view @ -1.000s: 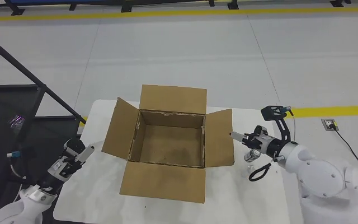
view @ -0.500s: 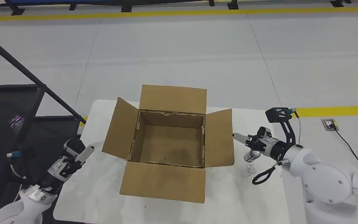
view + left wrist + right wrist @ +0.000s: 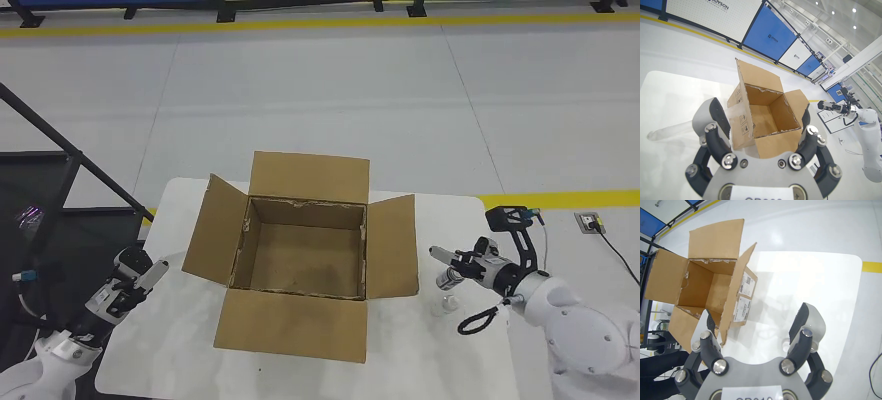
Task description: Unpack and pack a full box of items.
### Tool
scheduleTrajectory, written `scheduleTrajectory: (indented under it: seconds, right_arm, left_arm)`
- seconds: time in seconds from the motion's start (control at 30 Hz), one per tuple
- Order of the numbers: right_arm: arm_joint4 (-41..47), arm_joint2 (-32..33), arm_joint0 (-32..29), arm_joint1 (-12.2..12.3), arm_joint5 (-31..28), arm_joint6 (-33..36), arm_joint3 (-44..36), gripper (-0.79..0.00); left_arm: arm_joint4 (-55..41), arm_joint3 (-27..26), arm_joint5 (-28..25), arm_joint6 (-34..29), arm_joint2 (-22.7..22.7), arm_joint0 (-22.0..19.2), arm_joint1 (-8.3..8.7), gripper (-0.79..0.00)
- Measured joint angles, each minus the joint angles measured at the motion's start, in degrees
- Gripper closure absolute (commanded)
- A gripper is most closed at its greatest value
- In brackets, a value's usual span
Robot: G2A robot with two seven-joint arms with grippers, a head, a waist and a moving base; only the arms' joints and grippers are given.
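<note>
An open cardboard box [image 3: 300, 262] stands in the middle of the white table [image 3: 190, 205], all flaps folded outward. Its inside [image 3: 770, 111] looks empty, and the right wrist view shows bare brown walls [image 3: 696, 289]. My left gripper [image 3: 152, 270] hovers open at the table's near left corner, pointed at the box [image 3: 761, 111]. My right gripper [image 3: 441, 254] is open beside the box's right flap, nothing between its fingers [image 3: 755, 311]. A small clear item [image 3: 441, 304] stands on the table just below the right gripper, close to one finger [image 3: 785, 344].
A long translucent plastic piece [image 3: 668, 128] lies on the table against the box's left side. Dark framework and a black rack [image 3: 40, 200] stand left of the table. The table's right edge [image 3: 492, 290] runs under my right arm.
My right arm has drawn back to the right, away from the box flap. The left arm and the box have stayed put.
</note>
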Motion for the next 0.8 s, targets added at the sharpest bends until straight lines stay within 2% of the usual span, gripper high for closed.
scheduleTrajectory:
  seconds: [0.27, 0.4, 0.7, 0.8]
  right_arm:
    - [-5.9, 3.1, -7.4, 1.3, -7.7, 0.6, 0.2, -0.785]
    - [-10.6, 1.8, -9.7, 1.7, -10.3, 0.2, 1.1, -0.785]
    - [-22.3, -6.2, -11.8, 1.8, -9.2, -2.9, 3.9, -0.785]
    - [-23.3, -8.2, -10.9, 1.7, -8.4, -4.1, 6.1, -0.72]
  left_arm:
    - [0.0, 0.0, 0.0, 0.0, 0.0, 0.0, 0.0, -0.785]
    - [0.0, 0.0, 0.0, 0.0, 0.0, 0.0, 0.0, -0.785]
    - [0.0, 0.0, 0.0, 0.0, 0.0, 0.0, 0.0, -0.785]
    - [0.0, 0.0, 0.0, 0.0, 0.0, 0.0, 0.0, -0.785]
